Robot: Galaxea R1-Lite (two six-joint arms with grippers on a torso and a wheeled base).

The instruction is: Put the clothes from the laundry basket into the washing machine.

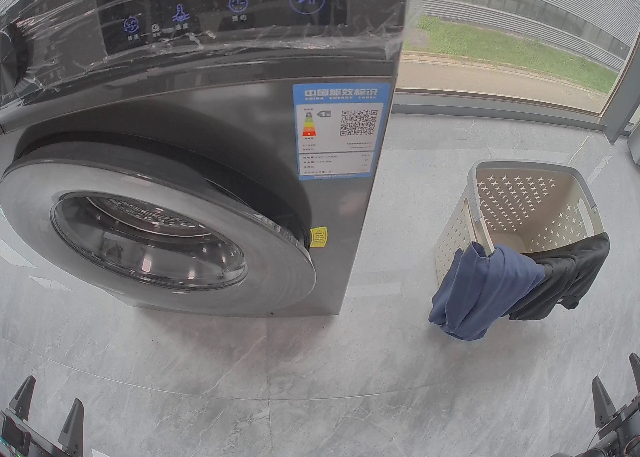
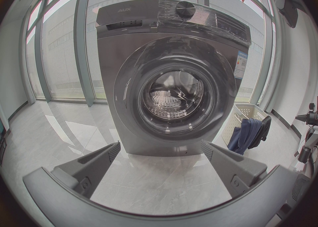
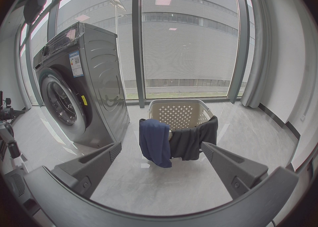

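Head view, left gripper [image 1: 50, 403]: low at the near left edge, its two dark fingers spread apart over bare floor.
Right gripper [image 1: 616, 377]: low at the near right edge, its fingers likewise apart and holding nothing.
Floor [image 1: 333, 378]: glossy grey marble-look tiles with thin joints.
Blue garment [image 1: 483, 288]: navy cloth, draped over the basket's near rim at the corner nearer the machine. It hangs in soft folds down the outer wall; whether its hem touches the floor cannot be told.
Black garment [image 1: 567, 271]: dark, thin cloth, touching the blue one and hung over the same near rim, partly inside and partly outside.
Laundry basket [image 1: 520, 166]: cream plastic with walls pierced by small star-shaped holes. It stands upright on the floor, to the right of the machine and apart from it.
Washing machine [image 1: 200, 118]: dark grey front-loader, its top wrapped in clear film.
Door [image 1: 147, 238]: round, with a silver ring and a glass window, closed against the front.
Yellow sticker [image 1: 319, 237]: small, just beside the door's right edge, its print too small to read.
Energy label [image 1: 340, 130]: blue-bordered, with coloured efficiency bars and a square scan code, on the upper right of the front.
Control panel [image 1: 220, 8]: black, with lit blue icons including a play/pause symbol.
Window [image 1: 520, 31]: full-height glass behind, with a grass strip and a grey building outside.
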